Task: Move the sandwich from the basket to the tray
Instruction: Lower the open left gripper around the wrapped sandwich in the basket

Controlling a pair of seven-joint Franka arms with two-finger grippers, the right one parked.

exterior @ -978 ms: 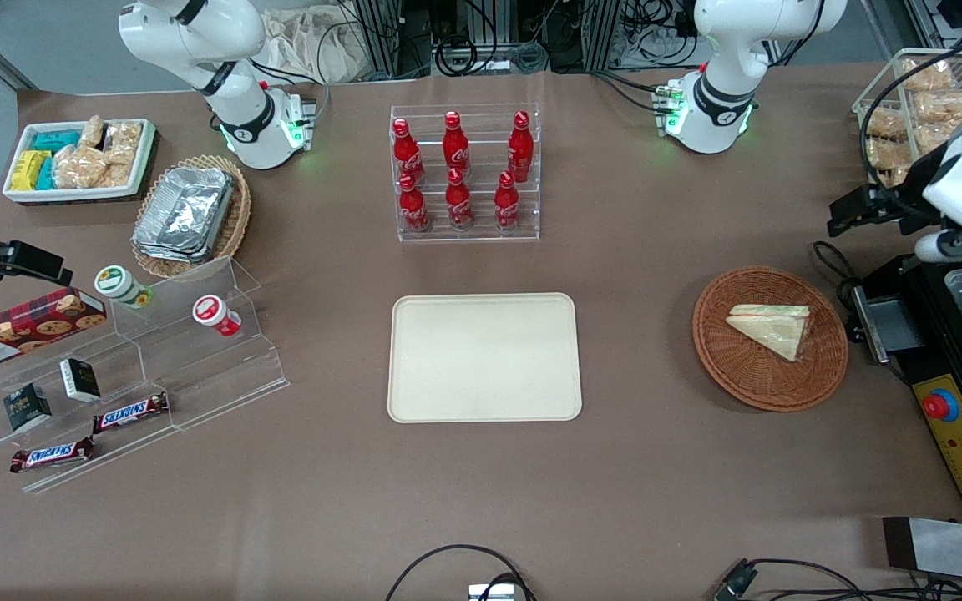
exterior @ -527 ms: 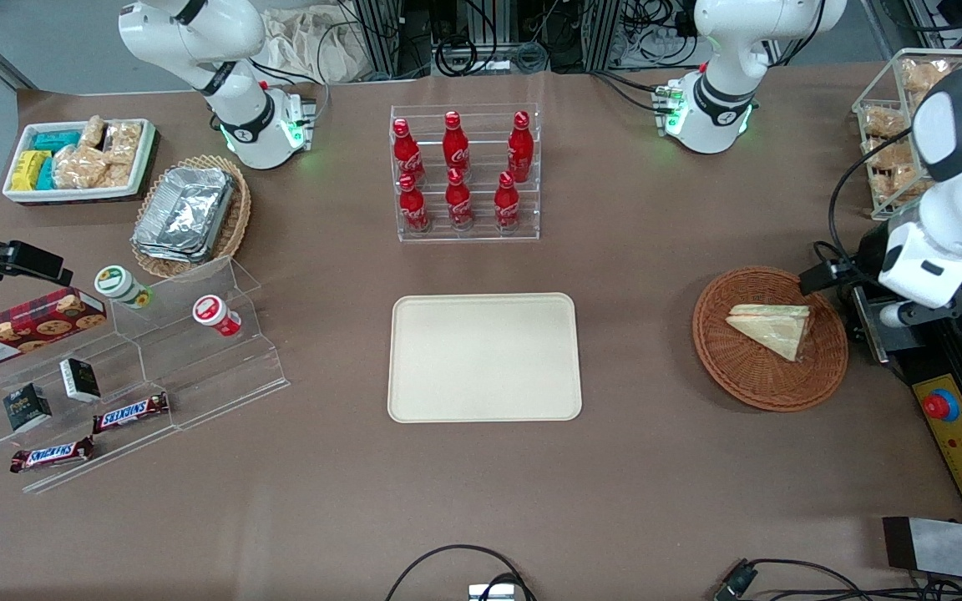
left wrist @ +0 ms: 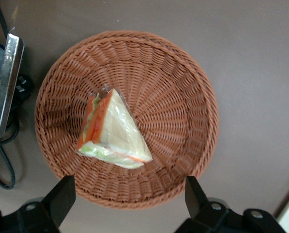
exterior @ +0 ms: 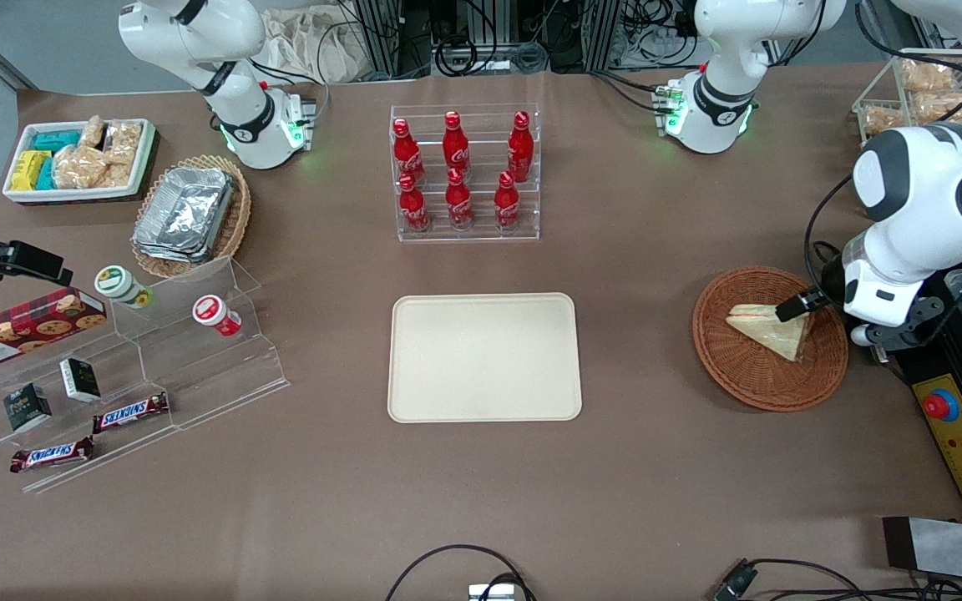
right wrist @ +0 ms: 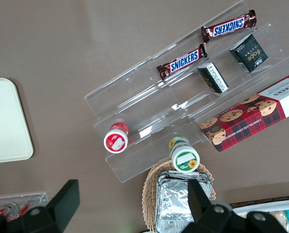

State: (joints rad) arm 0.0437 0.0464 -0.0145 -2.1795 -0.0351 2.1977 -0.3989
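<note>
Right now the tray [exterior: 484,357] lies bare at mid-table, nearer the front camera than the rack of red bottles [exterior: 460,171]. I'll place everything else from it. Well off toward the working arm's end of the table, about as near the camera as the tray, sits the basket [exterior: 770,338], and the sandwich [exterior: 772,326] lies flat in it, a little off the basket's centre. A black machine with a red button [exterior: 940,406] stands just beside the basket, farther again from the tray.

The gripper [left wrist: 126,194] hangs above the basket with its fingers [left wrist: 62,195] spread wide, holding nothing. In the wrist view the wedge and most of the basket rim show between the two fingers, so it looks roughly lined up, though not yet down at the sandwich.

The step in hand seems to be the descent to grasp. To do it well, I would centre over the thick part of the wedge, turn the wrist so the pads meet two flat sides rather than a corner, and come straight down. Stop short of the wicker. The wrap is probably slippery and the bread soft, so close gently, just enough to hold without crushing. Then lift clear of the basket rim before heading across to the tray.
</note>
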